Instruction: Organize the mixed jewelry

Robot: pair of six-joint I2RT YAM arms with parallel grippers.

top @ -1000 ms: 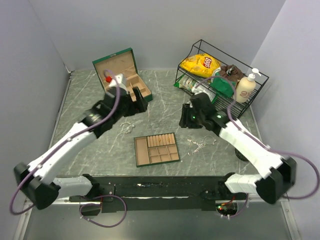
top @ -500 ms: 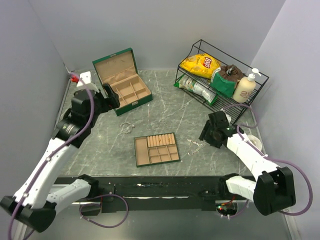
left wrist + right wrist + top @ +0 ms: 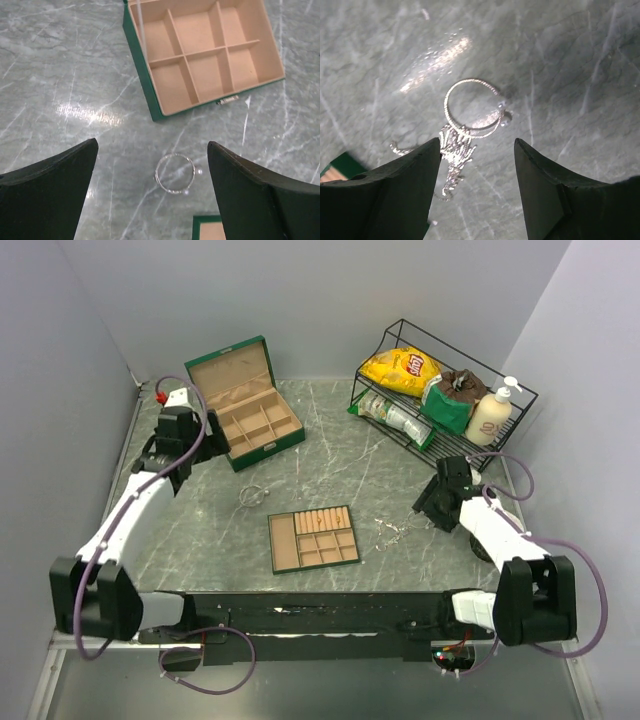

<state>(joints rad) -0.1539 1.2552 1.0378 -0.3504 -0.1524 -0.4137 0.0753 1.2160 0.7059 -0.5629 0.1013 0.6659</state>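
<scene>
A silvery wire bangle (image 3: 174, 173) lies on the marble table (image 3: 330, 455), also seen in the top view (image 3: 254, 496). My left gripper (image 3: 152, 190) is open and empty, high above the bangle and near the green box (image 3: 202, 52). A second bangle (image 3: 472, 108) lies tangled with a fine chain (image 3: 454, 152) to the right of the tan tray (image 3: 313, 538); this cluster shows in the top view (image 3: 392, 530). My right gripper (image 3: 477, 187) is open and empty, hovering over that cluster.
The green box (image 3: 245, 405) with tan compartments stands open at the back left. A black wire rack (image 3: 445, 390) holds a chip bag, packets and a pump bottle at the back right. A corner of the tray shows in both wrist views.
Both arms have pulled back from the table's middle toward their own sides. The left gripper moved back left by the green box; the right moved right, near the chain cluster.
</scene>
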